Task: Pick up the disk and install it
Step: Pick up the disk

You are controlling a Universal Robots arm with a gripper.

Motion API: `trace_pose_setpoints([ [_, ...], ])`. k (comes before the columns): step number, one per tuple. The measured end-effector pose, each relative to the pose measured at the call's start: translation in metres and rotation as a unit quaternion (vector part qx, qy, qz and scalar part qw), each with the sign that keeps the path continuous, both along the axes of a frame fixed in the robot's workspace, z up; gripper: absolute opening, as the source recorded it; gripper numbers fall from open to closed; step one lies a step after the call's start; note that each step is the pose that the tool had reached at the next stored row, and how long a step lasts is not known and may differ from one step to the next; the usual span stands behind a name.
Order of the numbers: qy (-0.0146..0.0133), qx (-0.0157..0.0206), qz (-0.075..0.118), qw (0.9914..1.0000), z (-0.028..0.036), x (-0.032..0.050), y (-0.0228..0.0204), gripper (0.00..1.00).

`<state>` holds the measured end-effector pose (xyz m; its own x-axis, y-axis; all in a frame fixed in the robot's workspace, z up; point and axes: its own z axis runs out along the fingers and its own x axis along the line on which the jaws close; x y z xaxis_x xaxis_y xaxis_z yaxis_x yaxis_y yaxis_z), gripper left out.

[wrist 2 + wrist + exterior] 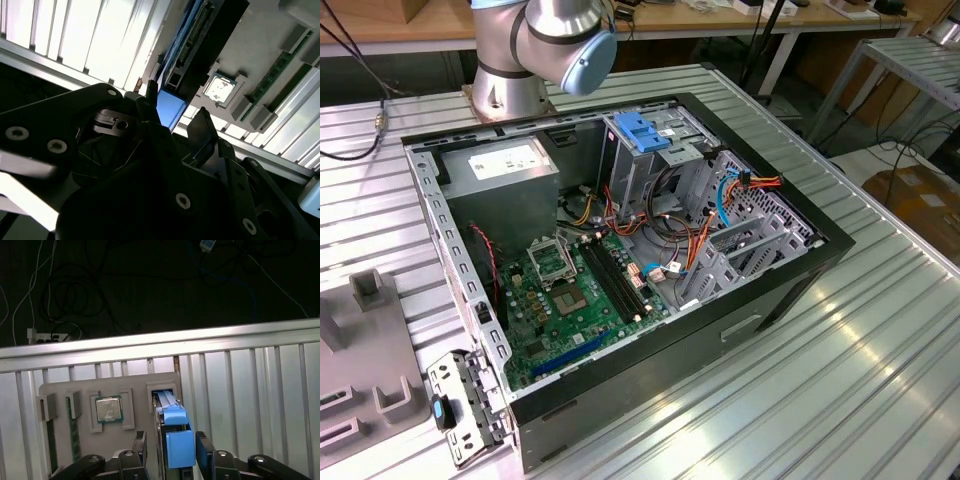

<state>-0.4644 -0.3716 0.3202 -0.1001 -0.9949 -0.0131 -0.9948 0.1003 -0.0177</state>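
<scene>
The disk [175, 440] stands on edge in a slot of a grey holder tray [135, 390], showing its bright blue rail and a thin dark side. It appears as a blue patch in the second wrist view, disk [170, 107]. My gripper [171, 447] straddles it. One black finger [140, 445] stands a little apart from the dark side, and the other finger [202, 445] sits close to the blue side. The second wrist view shows my gripper [177, 112] open around the disk, not clamped on it.
A processor chip [108, 408] and memory sticks [73, 435] lie in the same tray. The table's metal edge [150, 345] runs just beyond it. The exterior view has the open computer case [620, 250], its drive cage with a light-blue latch [642, 130], and the arm's base [535, 50].
</scene>
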Motion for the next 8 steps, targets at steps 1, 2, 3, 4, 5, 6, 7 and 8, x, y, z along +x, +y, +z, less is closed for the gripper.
trace_pose_setpoints([
  [1,0.0000,0.0000,0.000,1.00000,-0.0017,0.0000,0.0000,0.51],
  [2,-0.0001,0.0000,0.001,1.00000,-0.0032,0.0000,0.0000,0.51],
  [3,-0.0001,0.0000,0.001,1.00000,-0.0048,-0.0001,0.0000,0.51],
  [4,0.0000,0.0000,0.002,1.00000,-0.0078,-0.0001,0.0000,0.51],
  [5,0.0001,0.0000,0.002,1.00000,-0.0108,-0.0003,0.0000,0.51],
  [6,0.0002,0.0000,0.002,1.00000,-0.0126,-0.0004,0.0000,0.51],
  [7,0.0004,0.0000,0.002,1.00000,-0.0145,-0.0005,0.0000,0.51],
  [8,0.0006,0.0000,0.002,1.00000,-0.0163,-0.0006,0.0000,0.51],
])
